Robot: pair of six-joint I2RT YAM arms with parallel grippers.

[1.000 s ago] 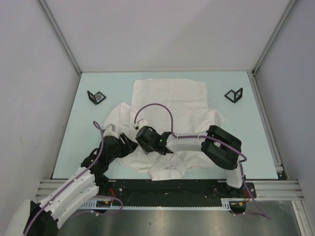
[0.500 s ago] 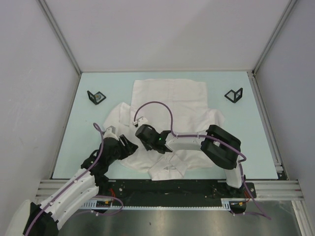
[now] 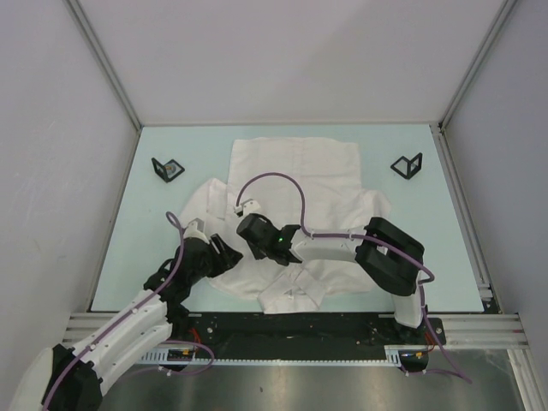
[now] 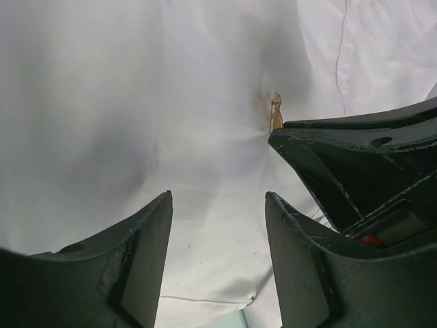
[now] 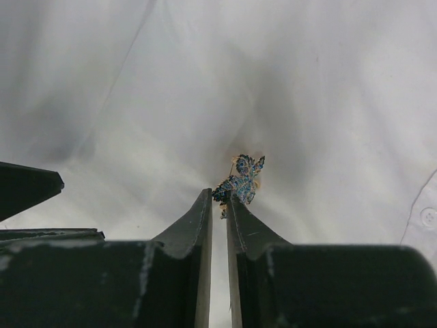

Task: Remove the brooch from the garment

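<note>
The garment [image 3: 300,175], a big white shirt, lies spread on the pale green table. The brooch [image 5: 242,181], a small blue and gold jewelled piece, is pinned to its cloth. My right gripper [image 5: 218,196] points down at it, jaws drawn close, with the brooch's lower edge pinched between the tips. From above, the right gripper [image 3: 251,243] hides the brooch. My left gripper [image 4: 218,199] hovers open over bare cloth just left of it, holding nothing. In the left wrist view the brooch [image 4: 276,113] shows as a gold sliver at the tip of a right finger [image 4: 341,160].
Two small black triangular stands sit on the table, one at the far left [image 3: 168,169] and one at the far right [image 3: 407,164]. White walls enclose the table. A shirt button [image 5: 428,217] shows at the right. The shirt's hem and table surface [image 4: 235,321] lie beneath the left jaws.
The right jaws have closed from wide apart onto the brooch. The right wrist has shifted a little away from the arm bases. The left arm has barely moved.
</note>
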